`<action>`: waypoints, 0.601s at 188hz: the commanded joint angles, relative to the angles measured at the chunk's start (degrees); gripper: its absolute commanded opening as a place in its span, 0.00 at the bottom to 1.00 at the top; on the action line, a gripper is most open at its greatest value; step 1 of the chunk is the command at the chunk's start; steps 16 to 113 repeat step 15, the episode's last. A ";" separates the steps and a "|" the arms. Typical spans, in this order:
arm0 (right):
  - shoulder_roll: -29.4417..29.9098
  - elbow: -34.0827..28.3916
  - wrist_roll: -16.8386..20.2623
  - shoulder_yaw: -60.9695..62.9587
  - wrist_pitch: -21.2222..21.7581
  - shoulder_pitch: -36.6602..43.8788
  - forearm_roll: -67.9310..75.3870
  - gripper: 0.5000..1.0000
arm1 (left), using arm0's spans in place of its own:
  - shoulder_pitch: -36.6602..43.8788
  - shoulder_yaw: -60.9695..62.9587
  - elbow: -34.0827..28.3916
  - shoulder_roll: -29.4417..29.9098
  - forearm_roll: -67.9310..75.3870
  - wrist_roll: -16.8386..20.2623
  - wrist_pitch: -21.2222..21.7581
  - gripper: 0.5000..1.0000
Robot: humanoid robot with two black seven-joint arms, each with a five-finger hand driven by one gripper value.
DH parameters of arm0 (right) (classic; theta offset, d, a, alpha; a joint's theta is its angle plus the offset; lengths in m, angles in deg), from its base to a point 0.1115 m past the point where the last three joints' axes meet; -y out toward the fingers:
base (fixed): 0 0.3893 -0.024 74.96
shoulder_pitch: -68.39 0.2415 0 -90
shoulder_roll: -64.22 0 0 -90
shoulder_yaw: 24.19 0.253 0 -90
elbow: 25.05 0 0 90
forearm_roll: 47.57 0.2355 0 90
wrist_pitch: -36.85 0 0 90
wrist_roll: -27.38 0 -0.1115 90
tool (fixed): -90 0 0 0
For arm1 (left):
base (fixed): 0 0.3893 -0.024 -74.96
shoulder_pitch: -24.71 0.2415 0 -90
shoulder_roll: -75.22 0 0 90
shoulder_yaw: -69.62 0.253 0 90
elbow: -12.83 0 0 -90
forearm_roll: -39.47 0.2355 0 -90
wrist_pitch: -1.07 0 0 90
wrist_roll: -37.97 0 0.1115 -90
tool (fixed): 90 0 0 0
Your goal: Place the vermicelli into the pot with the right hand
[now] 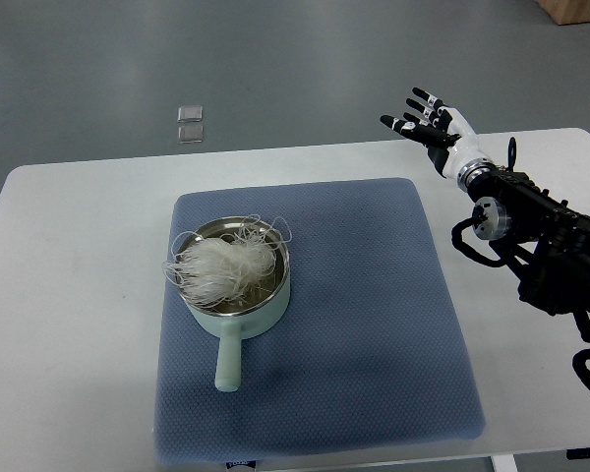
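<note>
Right robot hand [425,120]: fingers spread, empty, raised above the surface's [79,295] far right edge. Vermicelli [221,267]: heaped inside the pot [238,313].

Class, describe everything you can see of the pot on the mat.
The pot is pale mint green outside with a shiny metal-looking inside, round, upright and lidless. One straight handle points toward the picture's bottom edge. It stands on the left part of the blue-grey mat. A tangled white bundle of vermicelli fills it, some strands looping over the rim. No hand touches it.
</note>
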 commanded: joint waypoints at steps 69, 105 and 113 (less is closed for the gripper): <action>-1.00 -0.07 -0.01 -0.07 0.14 0.06 0.00 0.85 | 0.00 0.00 0.27 0.00 0.00 0.04 0.00 1.00; -1.00 -0.07 -0.01 -0.07 0.14 0.06 0.00 0.85 | 0.00 0.00 0.27 0.00 0.00 0.04 0.00 1.00; -1.00 -0.07 -0.01 -0.07 0.14 0.06 0.00 0.85 | 0.00 0.00 0.27 0.00 0.00 0.04 0.00 1.00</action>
